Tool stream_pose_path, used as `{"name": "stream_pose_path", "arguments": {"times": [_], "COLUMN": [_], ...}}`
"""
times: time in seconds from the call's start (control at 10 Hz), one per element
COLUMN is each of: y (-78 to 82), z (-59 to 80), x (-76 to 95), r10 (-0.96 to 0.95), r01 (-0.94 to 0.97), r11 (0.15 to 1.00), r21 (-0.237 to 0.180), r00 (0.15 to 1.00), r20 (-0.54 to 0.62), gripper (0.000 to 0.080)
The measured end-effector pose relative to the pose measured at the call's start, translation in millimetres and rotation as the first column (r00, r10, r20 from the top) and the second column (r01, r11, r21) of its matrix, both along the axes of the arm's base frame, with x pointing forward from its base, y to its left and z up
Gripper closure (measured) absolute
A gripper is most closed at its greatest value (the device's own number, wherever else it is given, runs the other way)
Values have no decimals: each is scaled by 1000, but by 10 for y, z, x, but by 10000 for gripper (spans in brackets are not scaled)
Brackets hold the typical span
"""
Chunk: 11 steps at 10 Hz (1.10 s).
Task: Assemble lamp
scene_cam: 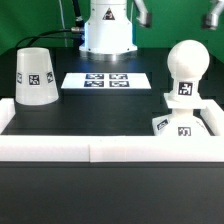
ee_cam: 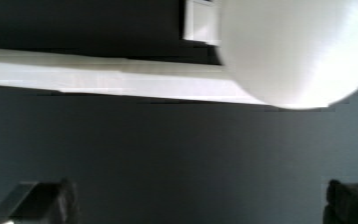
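Progress looks partial, by my reading: your bulb (scene_cam: 187,65) stands upright on the base (scene_cam: 184,124) at the exterior view's right, though whether it is fully seated you cannot tell. The shade (scene_cam: 34,76) sits well apart at the left, not yet fitted. Your gripper (ee_cam: 197,203) shows fingers spread apart, holding nothing. The counter (scene_cam: 100,115) is dark, with the marker board (scene_cam: 105,81) and a white border rail (scene_cam: 110,150).

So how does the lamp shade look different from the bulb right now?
The shade is a wide truncated cone; the bulb has a round head on a narrow neck. The shade stands alone on the table at the exterior view's left; the bulb stands upright on the square base at its right. Both are matte white with markers.
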<state>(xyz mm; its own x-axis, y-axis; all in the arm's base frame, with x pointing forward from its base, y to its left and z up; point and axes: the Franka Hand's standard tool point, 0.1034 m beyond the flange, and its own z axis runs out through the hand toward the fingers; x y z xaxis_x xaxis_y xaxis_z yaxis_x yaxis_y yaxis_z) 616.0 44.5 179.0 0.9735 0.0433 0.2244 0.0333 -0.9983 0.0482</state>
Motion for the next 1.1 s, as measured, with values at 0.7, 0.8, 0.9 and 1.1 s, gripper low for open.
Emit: {"name": "stream_pose_path", "arguments": {"times": [0.7, 0.8, 0.9, 1.1], "y": [-896, -902, -900, -899], "z": [26, 25, 24, 22], "x": [-171, -172, -172, -172], "r10": [-42, -43, -43, -43], "r01": [44, 45, 45, 45], "r11": [999, 999, 999, 999], "r21": [29, 29, 29, 29], "r00": [997, 997, 997, 997], "r20": [-61, -61, -62, -62], "gripper": [101, 101, 101, 101]}}
